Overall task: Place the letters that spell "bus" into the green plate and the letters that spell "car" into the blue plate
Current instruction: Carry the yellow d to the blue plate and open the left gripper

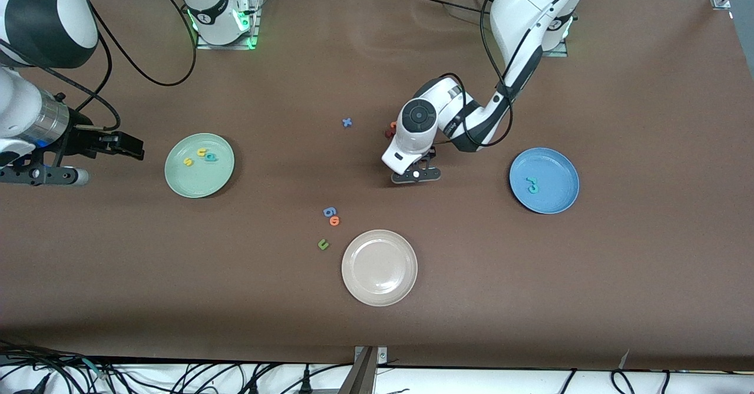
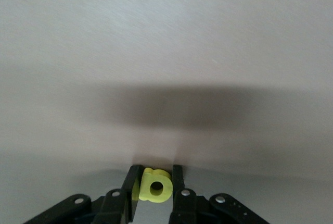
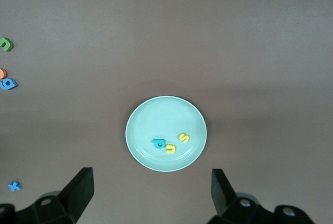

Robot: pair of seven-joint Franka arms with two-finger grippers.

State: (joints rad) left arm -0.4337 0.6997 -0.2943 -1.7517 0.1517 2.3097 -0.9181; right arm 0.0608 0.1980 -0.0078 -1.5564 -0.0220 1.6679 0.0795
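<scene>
a brown matte cloth covers the table, lightly creased toward the arms' bases. along the edge nearest the front camera run black cables over a white floor strip, with a metal post at the middle. green lights glow at both arm bases. no brand or label can be read; the only writing is the foam letters themselves.

the left gripper is down at the table's middle, its fingers nearly closed on a yellow "a", pinching it from both sides. a dark red letter and a bit of orange peek out just beside the left wrist.

the right gripper hangs over the cloth at the right arm's end, beside the green plate; its fingers are spread wide and hold nothing. that arm waits.

the green plate holds a yellow "s", a yellow "u" and a teal "b", the "u" and "b" touching. the blue plate, toward the left arm's end, holds a teal "c" and a teal "r", close together.

a cream plate lies nearest the front camera. near it sit a blue "g", an orange letter touching it, and a green "u". a blue "x" lies alone, farther from the camera.
</scene>
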